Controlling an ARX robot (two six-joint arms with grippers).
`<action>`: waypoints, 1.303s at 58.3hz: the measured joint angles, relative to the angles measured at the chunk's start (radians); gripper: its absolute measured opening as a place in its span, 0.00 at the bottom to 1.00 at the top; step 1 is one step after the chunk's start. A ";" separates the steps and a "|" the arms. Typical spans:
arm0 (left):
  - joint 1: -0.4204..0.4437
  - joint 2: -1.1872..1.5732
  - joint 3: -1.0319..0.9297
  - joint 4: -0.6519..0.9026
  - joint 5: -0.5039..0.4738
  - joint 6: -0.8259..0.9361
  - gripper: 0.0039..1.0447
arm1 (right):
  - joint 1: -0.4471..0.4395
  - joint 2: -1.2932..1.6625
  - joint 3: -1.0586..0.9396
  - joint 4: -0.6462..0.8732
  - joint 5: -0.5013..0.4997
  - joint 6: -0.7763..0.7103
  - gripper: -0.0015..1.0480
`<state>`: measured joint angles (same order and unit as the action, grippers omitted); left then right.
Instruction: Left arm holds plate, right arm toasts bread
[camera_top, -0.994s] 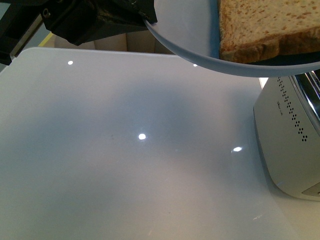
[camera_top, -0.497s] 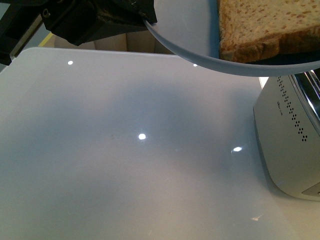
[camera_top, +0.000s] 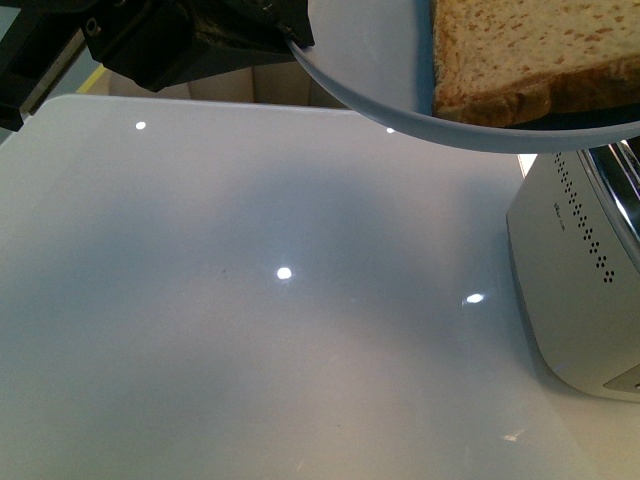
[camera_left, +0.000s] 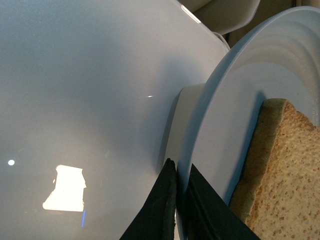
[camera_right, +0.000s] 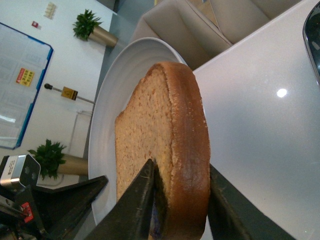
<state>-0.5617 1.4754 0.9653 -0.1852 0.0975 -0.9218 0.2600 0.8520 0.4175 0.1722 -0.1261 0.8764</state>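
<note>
2 tools share 1 slice: the left tool (camera_left: 181, 169) clamps the rim of the tilted plate (camera_left: 230, 100), the right tool (camera_right: 180, 167) pinches the bread (camera_right: 150, 140) lying against it, above the worktop (camera_top: 250, 330) and toaster (camera_top: 580, 280).

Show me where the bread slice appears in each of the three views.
Front view: bread slice at the top right, against the plate.
Left wrist view: against the plate, near the left fingers pinching its rim.
Right wrist view: edge-on, between the right fingers.
Shared landmark: the plate.
</note>
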 joint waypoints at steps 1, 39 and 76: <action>0.000 0.000 0.000 0.000 0.000 0.000 0.03 | 0.000 -0.001 0.000 -0.002 0.000 0.000 0.11; 0.000 0.000 0.000 0.000 0.002 -0.001 0.03 | -0.114 -0.135 0.244 -0.108 0.060 -0.265 0.03; 0.000 0.000 0.000 0.000 0.003 -0.001 0.03 | -0.187 0.048 0.220 -0.140 0.289 -0.988 0.03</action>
<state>-0.5621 1.4757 0.9653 -0.1852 0.1001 -0.9230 0.0734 0.9005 0.6380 0.0322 0.1627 -0.1120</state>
